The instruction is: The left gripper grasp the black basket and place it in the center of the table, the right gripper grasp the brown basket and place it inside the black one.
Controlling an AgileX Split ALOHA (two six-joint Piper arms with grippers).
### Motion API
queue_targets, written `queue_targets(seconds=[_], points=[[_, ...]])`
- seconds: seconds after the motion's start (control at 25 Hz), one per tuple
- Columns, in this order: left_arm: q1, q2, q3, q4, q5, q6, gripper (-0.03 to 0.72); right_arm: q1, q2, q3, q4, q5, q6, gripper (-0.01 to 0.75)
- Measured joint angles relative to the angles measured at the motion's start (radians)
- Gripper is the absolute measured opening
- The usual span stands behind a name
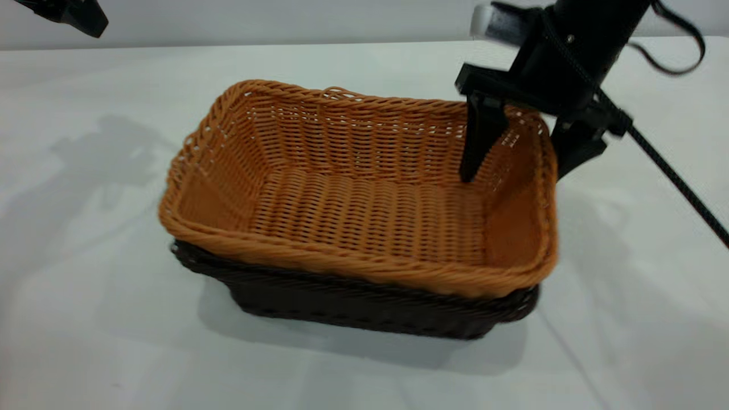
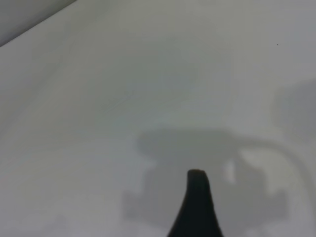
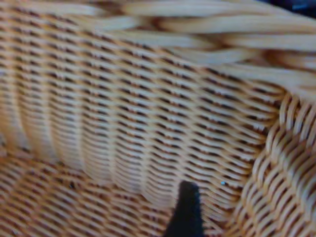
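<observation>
Woven wicker baskets (image 1: 364, 193); smooth white table (image 1: 85, 319)

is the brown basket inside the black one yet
Yes. The brown basket sits nested in the black basket, whose rim and lower wall show beneath it. The right gripper straddles its right rim, open.

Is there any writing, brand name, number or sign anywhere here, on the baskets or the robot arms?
None can be read.
brown basket: plain orange-tan weave, no tag or label.
black basket: dark weave under it, no label showing.
right gripper: black, fingers straddling the brown basket's right wall, no lettering visible.
left gripper: only a dark corner at top left, nothing legible.
table: bare white, no marks.
</observation>
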Motion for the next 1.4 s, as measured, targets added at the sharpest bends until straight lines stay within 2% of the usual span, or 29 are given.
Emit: queue_targets(seconds=[0.12, 0.36, 0.6, 0.84, 0.96, 1.32, 1.4], points=[[0.0, -0.049, 0.0, 0.0, 0.032, -0.008, 0.545, -0.004, -0.058, -0.059, -0.104, 0.002, 0.034, 0.617], [0.0, -0.262, 0.0, 0.001, 0.128, -0.108, 0.545, -0.005, -0.282, -0.162, -0.294, 0.061, 0.145, 0.592], [0.0, -0.487, 0.0, 0.003, 0.243, -0.196, 0.545, -0.006, -0.545, -0.167, -0.332, 0.108, 0.168, 0.589], [0.0, -0.685, 0.001, 0.006, 0.337, -0.36, 0.545, -0.006, -0.814, -0.155, -0.343, 0.176, 0.162, 0.587], [0.0, -0.773, 0.001, 0.007, 0.433, -0.382, 0.545, -0.006, -0.963, -0.084, -0.341, 0.184, 0.151, 0.587], [0.0, -0.912, 0.001, 0.015, 0.89, -0.396, 0.545, -0.006, -1.349, 0.316, -0.328, 0.188, 0.111, 0.586], [-0.001, -0.923, 0.004, 0.015, 0.891, -0.407, 0.545, -0.006, -1.432, 0.374, -0.327, 0.188, 0.111, 0.586]])
